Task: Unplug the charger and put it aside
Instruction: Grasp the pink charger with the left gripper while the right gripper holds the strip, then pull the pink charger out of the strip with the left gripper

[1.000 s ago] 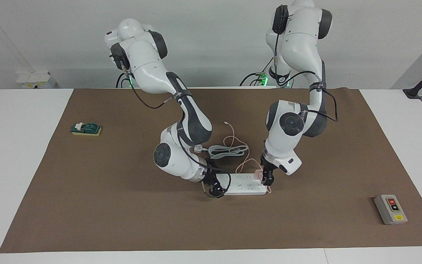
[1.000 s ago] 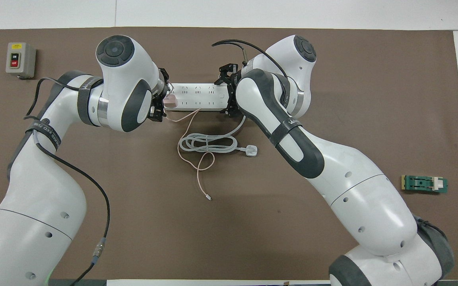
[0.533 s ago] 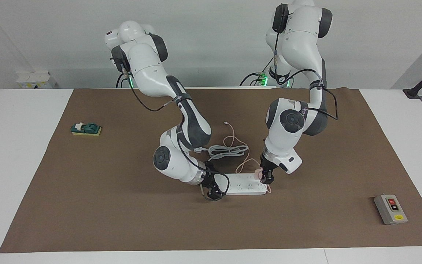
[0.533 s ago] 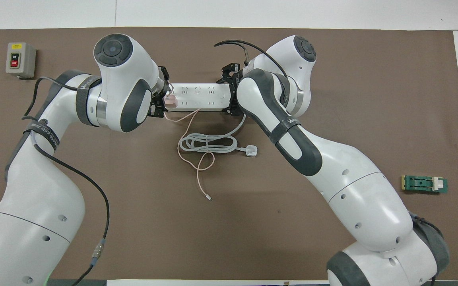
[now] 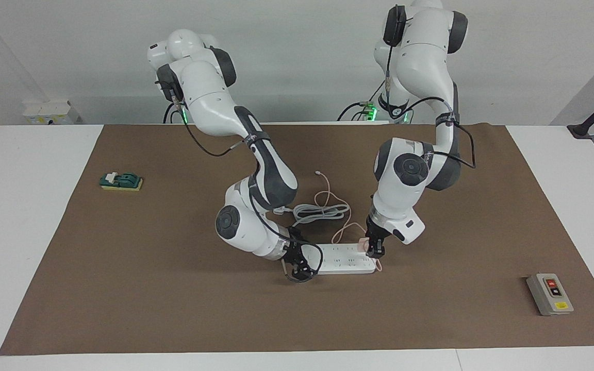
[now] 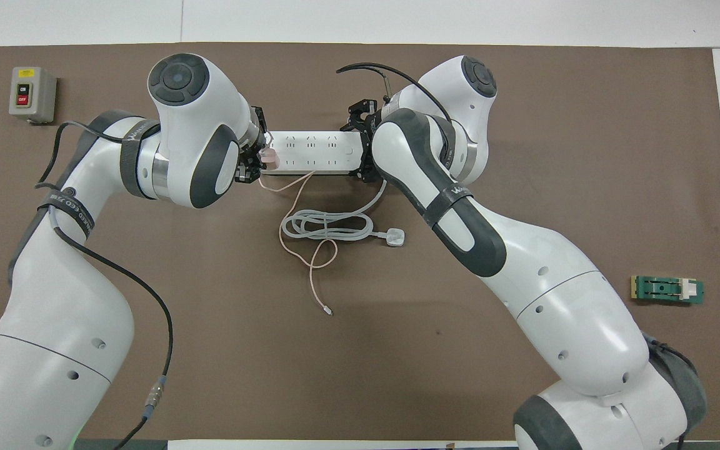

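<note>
Matt brown mat, paper-like and flat, over a smooth white bench. The power strip looks like smooth white plastic with a slight sheen. The charger shows pale pink plastic, its cable thin and rubbery. Both arms' shells gleam, glossy white. The grey switch box looks dull, painted metal or plastic, cannot tell.

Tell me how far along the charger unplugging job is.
Done: the right hand is at one end of the long white power strip, apparently steadying it. In hand: the left hand is still closing on the small pale pink cube charger, not lifting yet. Left: pulling it clear and setting it aside.
</note>
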Controlling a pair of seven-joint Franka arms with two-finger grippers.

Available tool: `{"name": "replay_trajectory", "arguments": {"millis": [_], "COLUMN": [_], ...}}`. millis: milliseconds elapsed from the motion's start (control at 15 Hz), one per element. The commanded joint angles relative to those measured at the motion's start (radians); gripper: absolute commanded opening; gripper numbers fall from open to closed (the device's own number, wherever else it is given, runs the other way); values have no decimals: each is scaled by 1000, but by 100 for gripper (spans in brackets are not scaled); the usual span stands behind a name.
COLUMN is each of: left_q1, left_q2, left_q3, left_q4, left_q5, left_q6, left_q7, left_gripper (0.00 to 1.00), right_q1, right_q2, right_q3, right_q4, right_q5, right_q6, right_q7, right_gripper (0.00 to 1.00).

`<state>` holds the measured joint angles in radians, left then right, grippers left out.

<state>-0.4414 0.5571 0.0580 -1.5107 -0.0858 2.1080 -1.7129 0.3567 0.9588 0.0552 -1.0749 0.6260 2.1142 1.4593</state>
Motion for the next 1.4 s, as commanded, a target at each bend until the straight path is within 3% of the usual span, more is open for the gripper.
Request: {"name": "replay_trajectory", "arguments": {"millis": [0,267,733,1000,1067,1267,1333], "left_q1": [-11,1,49,110,134,272,326], "left_q2": [-14,-13,-29,-152,-182,-245,-265], "left_q3": [16,17,26,25,25,25,25], "left_q4": [-16,6,122,142,142,142,142], "left_q5": [-14,-12,-6,-3,-3,-2,-2], "left_q6": [11,-17,-238,-370,-403,-535,-563], "left_q7": [-1,4,39,93,139,356,457], "left_gripper": [0,0,0,0,0,0,0], "right_q1": [8,8,8,8,8,8,7], "right_q2": [28,27,26,26,26,12,2], "right_q3": [2,2,2,2,2,2,2], "right_q4": [7,7,7,7,7,12,12], "right_q5": [-45,-45,-46,-49,-52,-52,-52], "right_q6": [40,40,40,41,38,23,18], "right_q7": [-10,-10,-10,-8,-7,7,19], "right_gripper": [48,48,48,49,53,81,96]}}
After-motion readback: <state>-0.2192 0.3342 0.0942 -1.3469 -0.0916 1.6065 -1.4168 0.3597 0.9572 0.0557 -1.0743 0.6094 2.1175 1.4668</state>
